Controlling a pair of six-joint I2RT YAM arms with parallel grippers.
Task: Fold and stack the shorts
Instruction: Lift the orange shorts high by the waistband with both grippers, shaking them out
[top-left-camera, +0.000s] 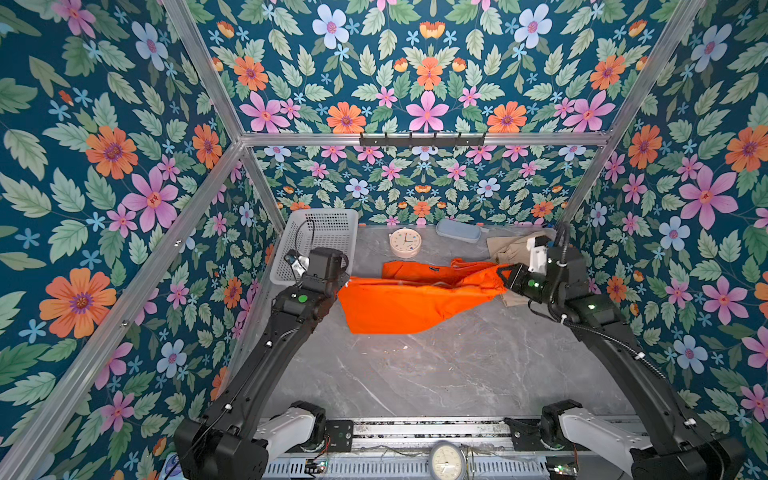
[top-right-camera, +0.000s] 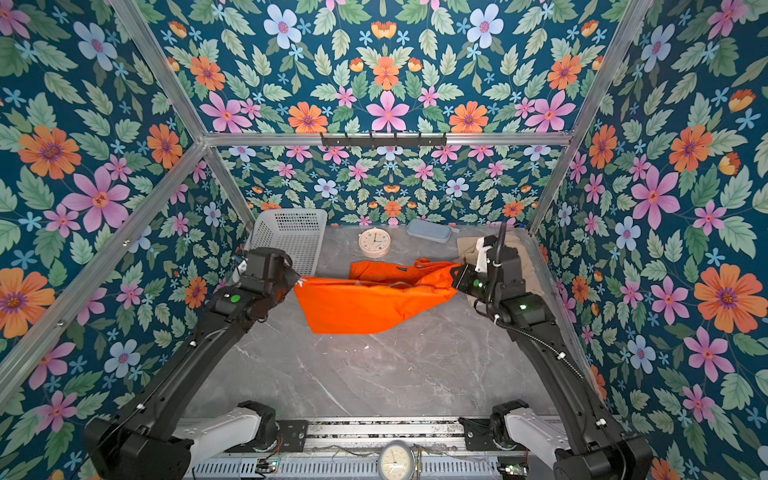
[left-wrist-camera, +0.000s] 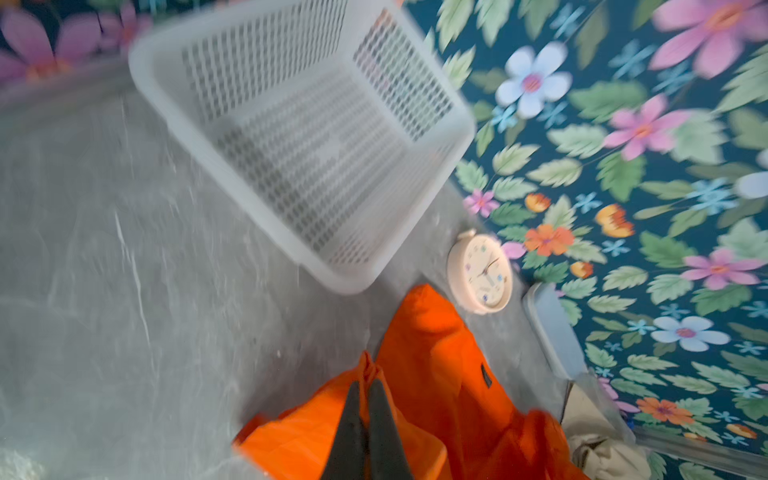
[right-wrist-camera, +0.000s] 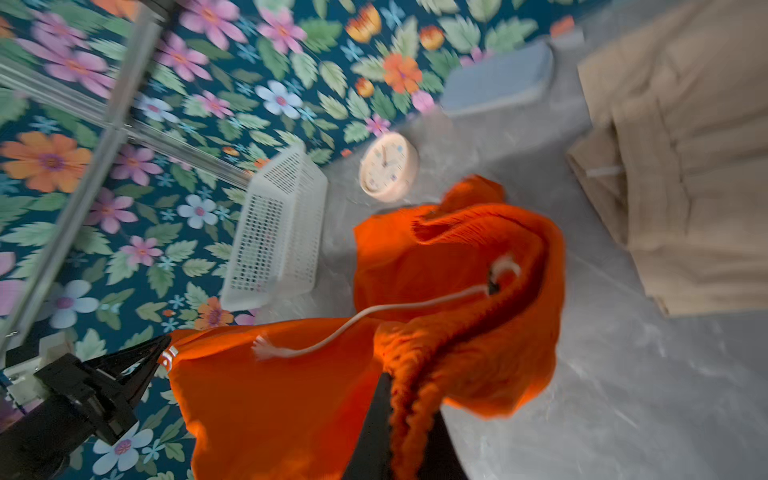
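Two pairs of shorts, two clock faces, one basket (top-left-camera: 332, 228), one case (top-left-camera: 457, 231), and my two grippers.
I count one orange pair (top-left-camera: 399, 299), its cloth caught in the fingers of both my left gripper (left-wrist-camera: 365, 384) and my right gripper (top-left-camera: 503, 274), and one beige pair (top-left-camera: 509, 247) just beyond my right fingers. One white drawstring (right-wrist-camera: 374, 311) shows on the orange cloth near my right fingers. One cream clock (top-left-camera: 405, 242) sits past the orange pair, roughly midway between my two sets of fingers. One second dial (top-left-camera: 447, 460) sits at the near edge, by my base. The lone basket is just beyond my left fingers, and the lone case lies farther off, nearer my right fingers.
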